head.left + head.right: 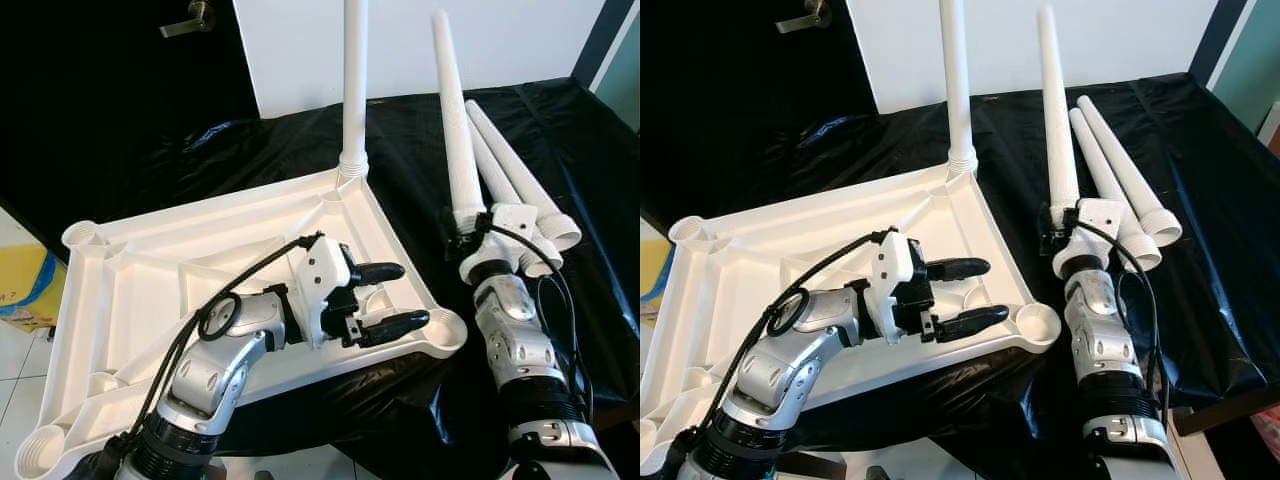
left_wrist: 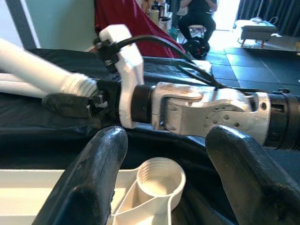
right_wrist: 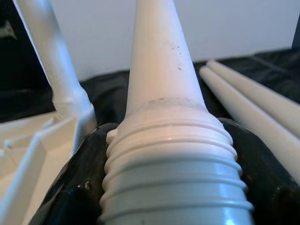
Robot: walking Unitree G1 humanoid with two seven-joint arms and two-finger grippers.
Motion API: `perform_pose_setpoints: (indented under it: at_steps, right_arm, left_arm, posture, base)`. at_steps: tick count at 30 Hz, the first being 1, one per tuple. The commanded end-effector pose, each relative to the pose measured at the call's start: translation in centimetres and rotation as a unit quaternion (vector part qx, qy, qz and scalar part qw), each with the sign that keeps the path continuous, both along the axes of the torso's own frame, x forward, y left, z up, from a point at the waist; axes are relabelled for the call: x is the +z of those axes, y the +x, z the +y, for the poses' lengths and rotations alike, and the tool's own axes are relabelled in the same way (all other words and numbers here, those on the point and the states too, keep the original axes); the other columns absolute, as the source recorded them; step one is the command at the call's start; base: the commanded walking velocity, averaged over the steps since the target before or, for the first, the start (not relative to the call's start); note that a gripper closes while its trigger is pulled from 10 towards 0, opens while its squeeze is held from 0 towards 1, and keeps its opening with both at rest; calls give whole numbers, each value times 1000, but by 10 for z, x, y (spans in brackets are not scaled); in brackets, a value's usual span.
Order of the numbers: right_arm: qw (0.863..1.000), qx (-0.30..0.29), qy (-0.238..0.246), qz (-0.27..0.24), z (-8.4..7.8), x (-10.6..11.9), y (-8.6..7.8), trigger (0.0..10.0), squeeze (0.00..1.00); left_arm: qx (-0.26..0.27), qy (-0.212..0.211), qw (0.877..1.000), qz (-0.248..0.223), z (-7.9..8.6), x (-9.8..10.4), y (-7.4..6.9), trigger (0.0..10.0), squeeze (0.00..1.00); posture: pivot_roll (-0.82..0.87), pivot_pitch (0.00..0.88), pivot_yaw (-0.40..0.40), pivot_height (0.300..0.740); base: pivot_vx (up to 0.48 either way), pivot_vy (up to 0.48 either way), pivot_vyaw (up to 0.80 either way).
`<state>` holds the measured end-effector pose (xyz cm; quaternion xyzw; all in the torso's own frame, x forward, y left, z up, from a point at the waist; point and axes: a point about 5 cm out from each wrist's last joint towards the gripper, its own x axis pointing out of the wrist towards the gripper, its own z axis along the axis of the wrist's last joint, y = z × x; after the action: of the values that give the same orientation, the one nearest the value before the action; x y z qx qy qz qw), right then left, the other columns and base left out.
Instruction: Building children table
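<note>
Tabletop (image 1: pixel 200 290) upside down on black-draped bench (image 1: pixel 600 190); one leg (image 1: pixel 354 80) already standing in its far corner socket.
Right claw (image 1: pixel 470 228) clenched on second leg (image 1: pixel 455 130) at threaded end, leg nearly level just beside tabletop.
Two spare legs (image 1: pixel 520 180) flat beyond held leg.
Left claw (image 1: pixel 385 297) released, hovering over tabletop edge by empty near socket (image 1: pixel 445 328).
Judgement: legs light, stiff hollow plastic, smooth taper slippery; grip ribbed thread collar.

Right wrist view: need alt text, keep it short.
The right pincer is shut on the threaded end of a white table leg, seen close up and pointing away from the camera. Two more legs lie on black sheeting beside it, and another leg stands screwed into a corner of the upturned white tabletop.
</note>
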<state>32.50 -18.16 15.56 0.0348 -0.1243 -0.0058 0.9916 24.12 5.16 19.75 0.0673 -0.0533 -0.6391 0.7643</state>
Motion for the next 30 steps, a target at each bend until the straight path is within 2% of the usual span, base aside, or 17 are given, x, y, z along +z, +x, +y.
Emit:
perform_pose_setpoints:
  at_steps: [1,5,6,7,9,10,11,12,13,14,16,22,25,26,27,28,30]
  right_arm:
    - [999,3,-6,-32,3,8,-4,10000,0]
    - [998,5,-13,-62,6,16,-7,10000,0]
    - [995,15,-27,-92,12,24,-13,10000,0]
    - [995,15,-27,-92,12,24,-13,10000,0]
    - [987,47,-58,-140,26,32,-26,10000,0]
    - [987,47,-58,-140,26,32,-26,10000,0]
    - [985,54,-73,-149,31,32,-31,10000,0]
    - [985,54,-73,-149,31,32,-31,10000,0]
    - [981,69,-87,-160,39,31,-36,10000,0]
    - [981,69,-87,-160,39,31,-36,10000,0]
    - [976,84,-97,-175,46,33,-40,10000,0]
    - [967,115,-110,-197,57,38,-45,10000,0]
    - [962,129,-125,-206,62,38,-48,10000,0]
    - [961,133,-128,-207,63,38,-49,10000,0]
    - [961,133,-128,-207,63,38,-49,10000,0]
    - [959,141,-133,-207,65,37,-50,10000,0]
    - [958,147,-135,-206,67,36,-50,10000,0]
  left_arm:
    - [78,-6,997,-5,6,1,12,10000,0]
    - [99,-9,995,-4,8,2,19,10000,0]
    - [120,-21,993,0,11,6,26,10000,0]
    - [120,-21,993,0,11,6,26,10000,0]
    - [131,-70,988,27,16,17,35,10000,0]
    - [131,-70,988,27,16,17,35,10000,0]
    - [128,-84,988,34,17,20,36,10000,357]
    - [128,-84,988,34,17,20,36,10000,357]
    - [116,-123,984,65,21,25,38,10000,1000]
    - [116,-123,984,65,21,25,38,10000,1000]
    - [109,-153,979,84,23,30,41,10000,1000]
    - [95,-180,974,94,26,38,48,10000,1000]
    - [82,-194,971,117,27,43,55,10000,1000]
    - [78,-196,970,121,28,44,57,10000,871]
    - [78,-196,970,121,28,44,57,10000,871]
    - [74,-195,970,123,27,47,58,10000,0]
    - [72,-193,970,126,27,47,58,10000,0]
  posture:
    - [-135,43,52,740]
    - [-135,38,52,740]
    - [-136,30,51,740]
    - [-136,30,51,740]
    - [-134,20,48,740]
    - [-134,20,48,740]
    - [-136,18,50,740]
    - [-136,18,50,740]
    - [-137,8,51,740]
    - [-137,8,51,740]
    - [-138,3,52,740]
    - [-137,0,51,740]
    - [-138,0,50,740]
    - [-138,0,50,740]
    - [-138,0,50,740]
    - [-138,0,50,740]
    - [-138,0,50,740]
  base:
    - [0,0,0]
    - [0,0,0]
    - [0,0,0]
    - [0,0,0]
    - [0,0,0]
    - [0,0,0]
    - [0,0,0]
    - [0,0,0]
    - [0,0,0]
    - [0,0,0]
    - [0,0,0]
    - [0,0,0]
    - [0,0,0]
    - [0,0,0]
    - [0,0,0]
    - [0,0,0]
    - [0,0,0]
